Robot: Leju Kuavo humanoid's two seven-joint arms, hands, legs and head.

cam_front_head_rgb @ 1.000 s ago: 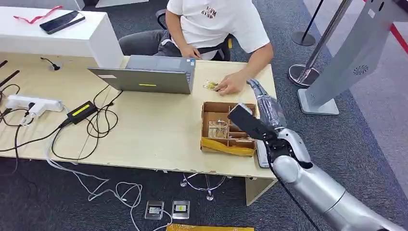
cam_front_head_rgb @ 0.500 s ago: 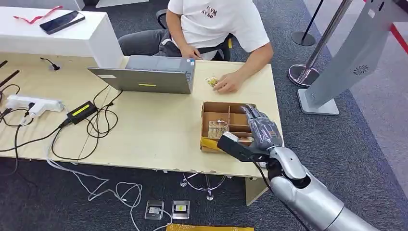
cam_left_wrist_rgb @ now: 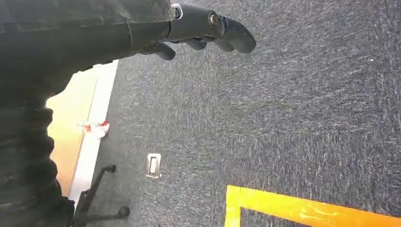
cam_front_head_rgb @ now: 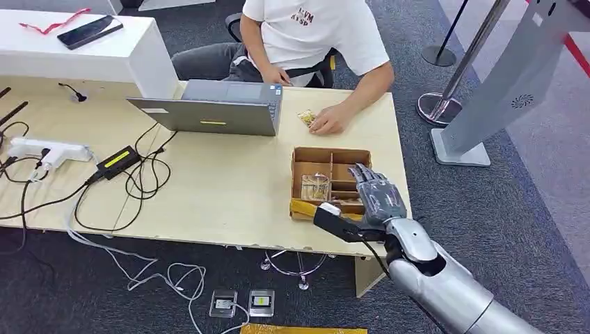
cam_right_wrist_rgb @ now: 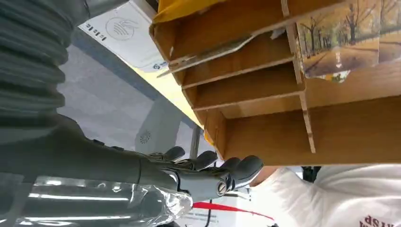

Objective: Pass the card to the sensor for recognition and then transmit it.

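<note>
Right hand [cam_front_head_rgb: 379,197]: poised above the right-hand side of the cardboard box [cam_front_head_rgb: 330,182], back of the hand upward, fingers extended and slightly apart, holding nothing. Its silver forearm rises from the lower right of the head view.

Left hand [cam_left_wrist_rgb: 203,30]: hangs over grey carpet [cam_left_wrist_rgb: 293,109], fingers loosely extended with nothing in them.

Left to right across the tabletop [cam_front_head_rgb: 222,188] in the head view: a white power strip [cam_front_head_rgb: 38,149] and a black adapter [cam_front_head_rgb: 118,161] with looped cables; an open grey laptop [cam_front_head_rgb: 216,108]; the divided cardboard box near the front right edge; a person's hand [cam_front_head_rgb: 328,122] resting on a small card [cam_front_head_rgb: 306,117] beyond the box. A second card [cam_front_head_rgb: 316,186] lies inside the box, in a compartment left of the right hand. A grey kiosk stand [cam_front_head_rgb: 508,83] stands on the floor, well apart to the right.

The right wrist view adds detail not available from the head view: the box's wooden-coloured dividers form several compartments; the card [cam_right_wrist_rgb: 338,40] carries a picture of autumn trees and leans in one compartment, and a thin flat card [cam_right_wrist_rgb: 208,54] lies tilted in another. The fingertips [cam_right_wrist_rgb: 243,168] are above the box, not touching any card. A white sheet with a hand symbol [cam_right_wrist_rgb: 120,30] lies beside the box.

The left wrist view shows a yellow floor line [cam_left_wrist_rgb: 302,210].
</note>
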